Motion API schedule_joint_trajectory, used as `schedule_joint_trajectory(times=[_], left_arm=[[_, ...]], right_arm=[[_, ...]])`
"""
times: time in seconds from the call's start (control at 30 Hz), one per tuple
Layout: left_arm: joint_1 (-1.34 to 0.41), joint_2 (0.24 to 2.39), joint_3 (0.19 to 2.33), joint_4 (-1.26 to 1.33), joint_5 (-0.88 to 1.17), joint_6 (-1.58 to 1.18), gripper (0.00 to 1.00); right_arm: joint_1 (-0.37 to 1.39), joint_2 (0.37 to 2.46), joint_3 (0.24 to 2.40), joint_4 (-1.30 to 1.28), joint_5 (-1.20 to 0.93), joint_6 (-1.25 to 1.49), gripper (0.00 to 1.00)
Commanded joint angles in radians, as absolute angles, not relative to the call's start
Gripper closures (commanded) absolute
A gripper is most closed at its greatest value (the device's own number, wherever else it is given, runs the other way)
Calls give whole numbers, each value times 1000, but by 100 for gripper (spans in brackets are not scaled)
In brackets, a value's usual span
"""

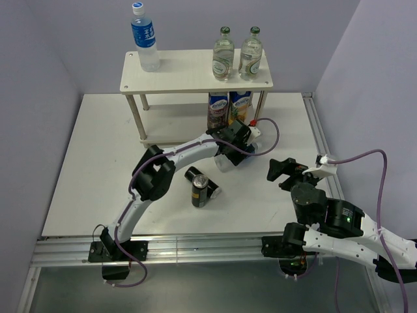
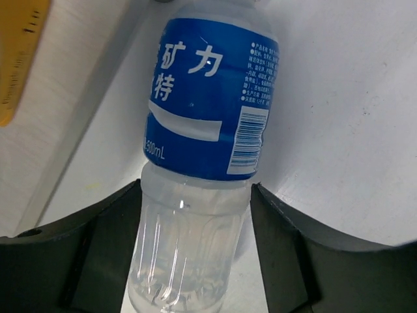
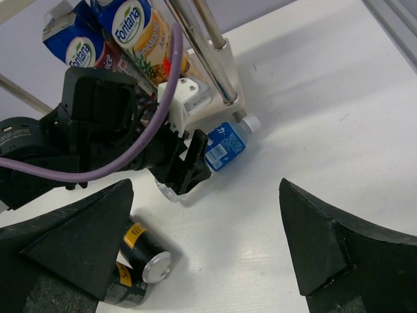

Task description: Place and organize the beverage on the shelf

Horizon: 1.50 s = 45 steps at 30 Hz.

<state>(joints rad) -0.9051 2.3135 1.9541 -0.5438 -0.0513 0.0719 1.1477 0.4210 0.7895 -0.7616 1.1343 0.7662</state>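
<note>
A blue-labelled water bottle (image 2: pixel 208 117) lies on its side on the table before the shelf (image 1: pixel 189 72), its white cap by a shelf leg (image 3: pixel 218 65). My left gripper (image 1: pixel 236 151) is partly open around the bottle's clear lower part, one finger on each side (image 2: pixel 195 195). On the top board stand another water bottle (image 1: pixel 144 39) at the left and two green-capped glass bottles (image 1: pixel 223 55) (image 1: pixel 251 53) at the right. Two dark cans sit near the table's middle, one upright (image 1: pixel 199 193) and one lying (image 1: pixel 203 177). My right gripper (image 1: pixel 280 171) hangs open and holds nothing (image 3: pixel 205 195).
Two juice cartons (image 1: pixel 218 107) (image 1: pixel 240 104) stand on the lower tier, just behind the left gripper. A purple cable (image 1: pixel 270 130) loops by the left wrist. A metal rail (image 1: pixel 322 143) runs along the table's right edge, with grey walls on both sides.
</note>
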Motion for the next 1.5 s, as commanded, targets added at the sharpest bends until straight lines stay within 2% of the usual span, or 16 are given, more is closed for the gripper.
schedule_joint_trajectory(times=[0.0,0.13,0.2,0.3,0.33,0.37,0.4,0.53,0.8,1.13,1.3,1.47], left_arm=[[-925,2401,1915,-657,114,58,30],[-927,2390,1850,-635,143,41,27],[-930,2385,1827,-629,132,32,29],[-930,2379,1798,-600,137,12,58],[-931,2381,1796,-601,144,8,84],[-934,2381,1795,-595,146,-29,95],[-937,2379,1787,-588,146,-38,100],[-968,2324,1726,-539,126,-87,100],[-1051,2040,1727,-509,28,-153,100],[-1085,1709,1727,-336,-228,-123,100],[-1085,1496,1571,14,-411,-13,100],[-1081,1318,1489,253,-477,136,100]], right_arm=[[1152,434,781,-730,1155,778,0],[1150,436,778,-723,1152,775,0],[1151,437,776,-721,1152,773,0],[1152,437,773,-709,1149,767,0],[1152,440,775,-709,1149,767,0],[1152,443,775,-707,1147,767,0],[1151,446,778,-709,1147,770,0],[1152,448,781,-718,1149,772,0],[1151,448,775,-712,1147,779,0],[1152,456,759,-710,1140,804,0],[1152,462,759,-709,1150,801,0],[1152,462,762,-701,1164,781,0]])
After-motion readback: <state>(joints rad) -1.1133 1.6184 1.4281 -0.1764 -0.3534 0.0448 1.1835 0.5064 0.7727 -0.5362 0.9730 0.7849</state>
